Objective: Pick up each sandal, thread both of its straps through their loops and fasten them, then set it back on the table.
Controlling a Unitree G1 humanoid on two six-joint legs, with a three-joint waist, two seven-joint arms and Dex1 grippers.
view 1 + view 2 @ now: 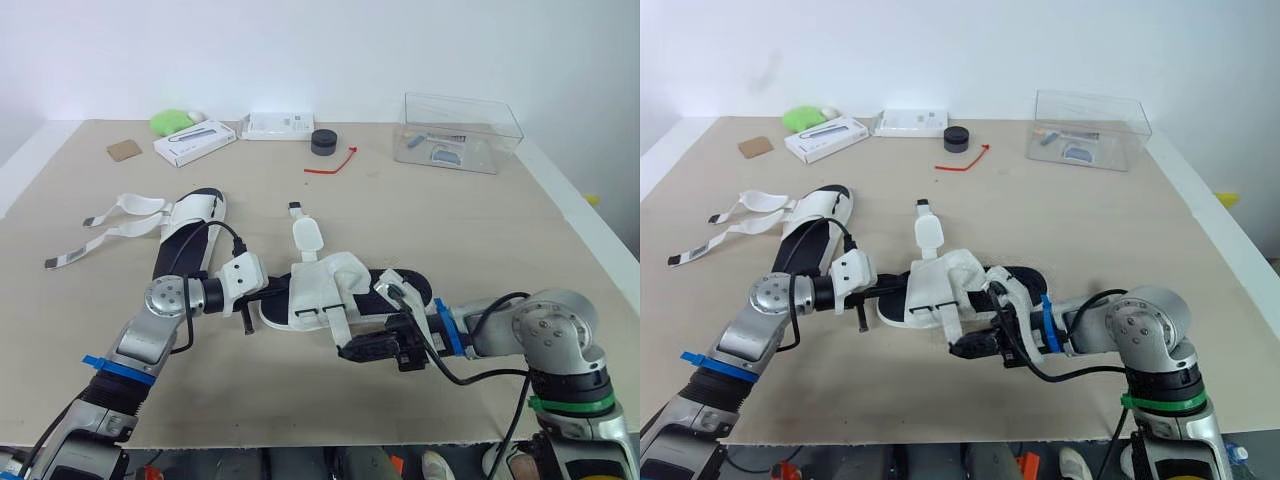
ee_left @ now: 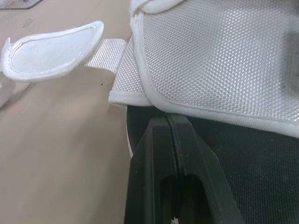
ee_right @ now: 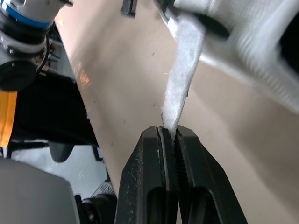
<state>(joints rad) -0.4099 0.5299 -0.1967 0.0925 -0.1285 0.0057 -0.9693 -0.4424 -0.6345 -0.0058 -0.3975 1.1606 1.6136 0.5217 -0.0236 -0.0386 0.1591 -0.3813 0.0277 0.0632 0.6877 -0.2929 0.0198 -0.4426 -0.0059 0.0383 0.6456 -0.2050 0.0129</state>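
Observation:
One white sandal with a black footbed (image 1: 325, 285) lies mid-table between my two grippers. My left gripper (image 1: 268, 290) is at its near-left end. Its fingers (image 2: 154, 140) are shut, and their tips are tucked under the edge of the white mesh upper (image 2: 219, 56), over the footbed. My right gripper (image 1: 346, 351) is shut on the end of a white strap (image 3: 184, 70) that hangs from the sandal's front side. Another strap with a rounded tab (image 1: 308, 235) lies loose behind the sandal. The second sandal (image 1: 190, 235) lies at the left, its straps (image 1: 110, 225) spread out on the table.
Along the back stand a clear plastic box (image 1: 460, 130), a black round object (image 1: 324, 142), a red tie (image 1: 335, 162), two white boxes (image 1: 195, 143), a green object (image 1: 172, 120) and a brown card (image 1: 124, 150). The table's front edge (image 1: 300, 435) is close below my arms.

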